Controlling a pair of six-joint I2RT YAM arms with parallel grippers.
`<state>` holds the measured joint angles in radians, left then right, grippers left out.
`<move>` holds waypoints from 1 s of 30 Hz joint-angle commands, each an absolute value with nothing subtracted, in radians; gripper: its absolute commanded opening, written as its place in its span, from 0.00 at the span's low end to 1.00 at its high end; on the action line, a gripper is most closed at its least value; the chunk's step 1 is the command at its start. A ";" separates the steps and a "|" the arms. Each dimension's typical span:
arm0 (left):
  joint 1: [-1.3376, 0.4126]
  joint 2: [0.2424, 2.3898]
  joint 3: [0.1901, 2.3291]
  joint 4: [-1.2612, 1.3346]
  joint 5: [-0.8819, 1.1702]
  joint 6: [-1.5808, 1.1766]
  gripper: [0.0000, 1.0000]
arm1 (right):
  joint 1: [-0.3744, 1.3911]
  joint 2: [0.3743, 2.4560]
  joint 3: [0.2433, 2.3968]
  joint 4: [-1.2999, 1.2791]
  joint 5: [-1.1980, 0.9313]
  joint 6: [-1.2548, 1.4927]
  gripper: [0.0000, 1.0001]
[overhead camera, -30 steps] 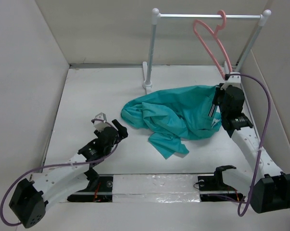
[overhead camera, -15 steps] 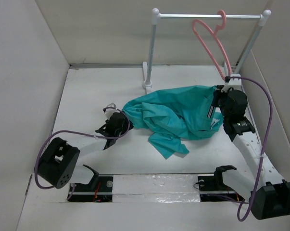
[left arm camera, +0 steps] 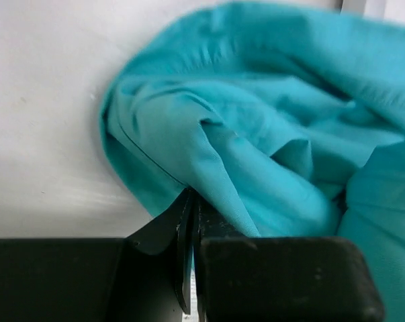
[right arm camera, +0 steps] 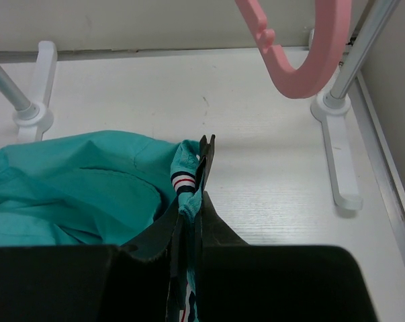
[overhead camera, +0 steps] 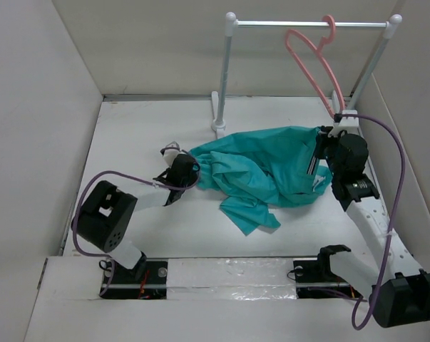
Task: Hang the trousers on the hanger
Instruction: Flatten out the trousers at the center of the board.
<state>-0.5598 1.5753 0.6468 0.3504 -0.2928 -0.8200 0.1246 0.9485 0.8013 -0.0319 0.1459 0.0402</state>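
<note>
The teal trousers (overhead camera: 261, 167) lie crumpled on the white table, one leg trailing toward the near edge. My left gripper (overhead camera: 185, 169) sits low at their left edge, shut, with a fold of teal cloth (left arm camera: 269, 134) pinched at its fingertips (left arm camera: 191, 201). At the right end of the trousers my right gripper (overhead camera: 319, 153) is shut on the striped waistband (right arm camera: 183, 181), which it holds well above the table. The pink hanger (overhead camera: 311, 60) hangs by its hook from the rail, above and behind the right gripper. Its lower curve (right arm camera: 303, 60) shows in the right wrist view.
The white-and-grey rail stand (overhead camera: 311, 23) stands at the back, with one foot (right arm camera: 340, 161) just right of my right gripper and the other (right arm camera: 34, 114) behind the trousers. White walls close in the left, back and right sides.
My left arm swung in from the near left to the trousers' left edge, and its jaws closed on the cloth there. The right arm and the waistband stayed put.
</note>
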 commanded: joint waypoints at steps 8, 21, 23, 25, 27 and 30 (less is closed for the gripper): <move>-0.509 1.295 0.683 0.235 -0.400 -0.795 0.00 | 0.115 0.749 0.850 -0.103 0.181 0.041 0.00; -0.460 1.439 0.571 0.469 -0.186 -0.738 0.69 | 0.104 0.747 0.871 -0.169 0.118 0.015 0.00; -0.460 1.459 0.568 0.527 -0.157 -0.727 0.72 | 0.104 0.749 0.865 -0.169 0.110 0.014 0.00; -0.460 1.515 0.597 0.543 -0.114 -0.718 0.72 | 0.104 0.749 0.853 -0.166 0.104 0.012 0.00; -0.460 1.580 0.621 0.584 -0.062 -0.718 0.72 | 0.104 0.747 0.844 -0.157 0.080 0.014 0.00; -0.460 1.644 0.656 0.617 -0.031 -0.729 0.63 | 0.104 0.752 0.833 -0.146 0.051 0.014 0.00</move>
